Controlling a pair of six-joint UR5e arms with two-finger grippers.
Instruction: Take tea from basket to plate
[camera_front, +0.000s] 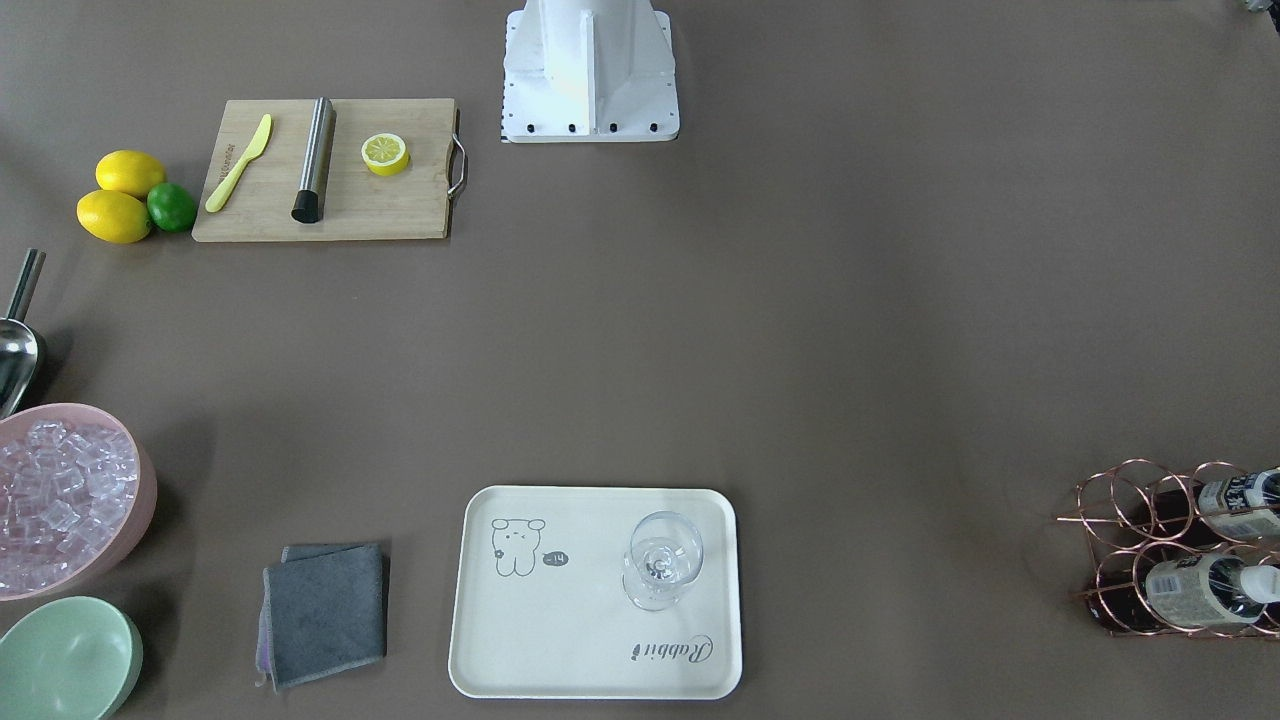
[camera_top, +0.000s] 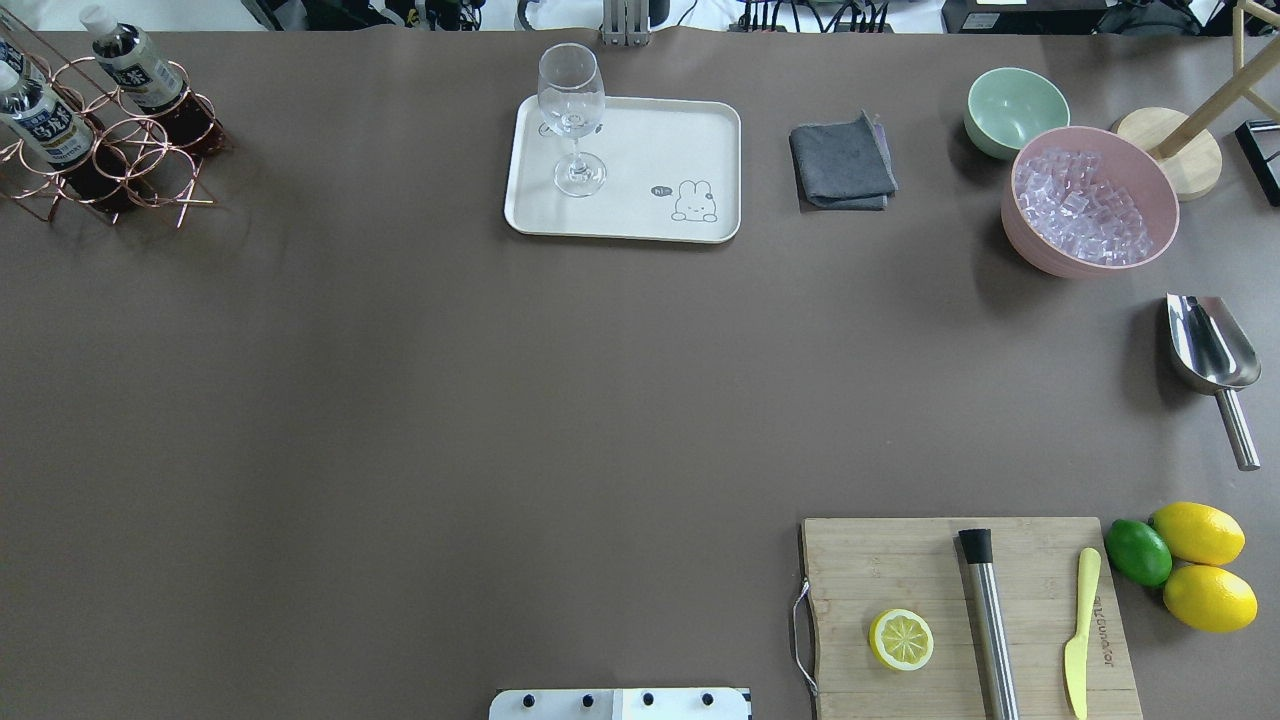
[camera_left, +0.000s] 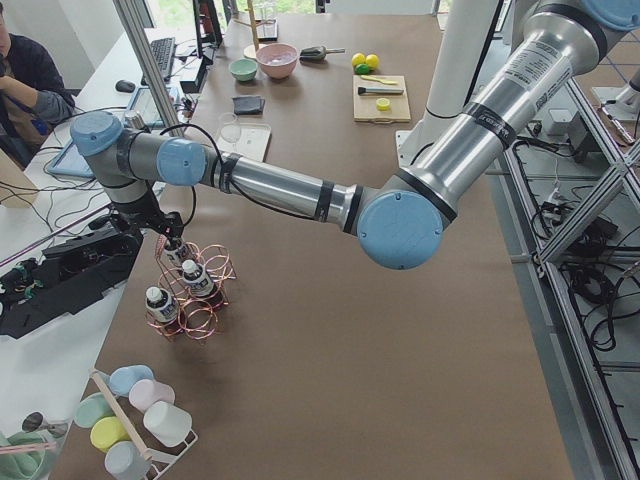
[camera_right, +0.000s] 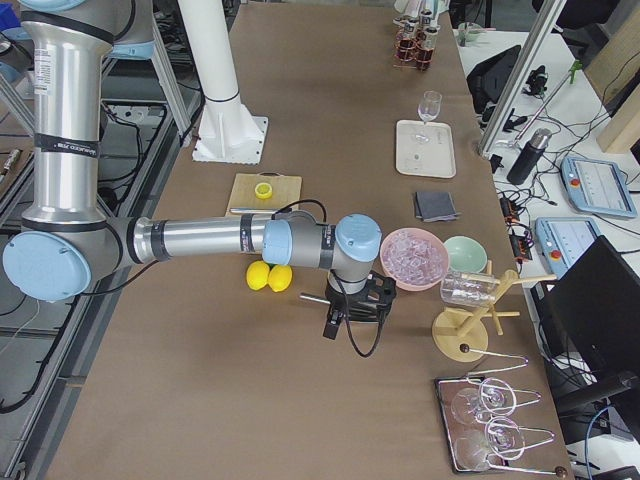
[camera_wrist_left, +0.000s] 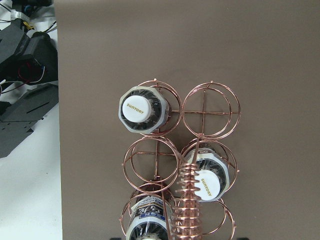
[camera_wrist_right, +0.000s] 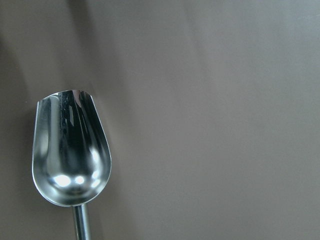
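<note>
The left end effector (camera_left: 168, 240) hangs above the rose-gold wire-ring basket (camera_wrist_left: 192, 197); it holds nothing, nor does the right end effector (camera_right: 342, 318). 3 clear, white-capped tea bottles (camera_wrist_left: 137, 109) sit in round cells, overhead view's upper left. The cream rounded-rectangle plate (camera_top: 640, 150) lies top centre on the matte brown desk (camera_top: 450, 400).

Three tea bottles (camera_wrist_left: 140, 109) standing in copper wire basket (camera_wrist_left: 189, 194), cream plate (camera_top: 640, 140) well apart
</note>
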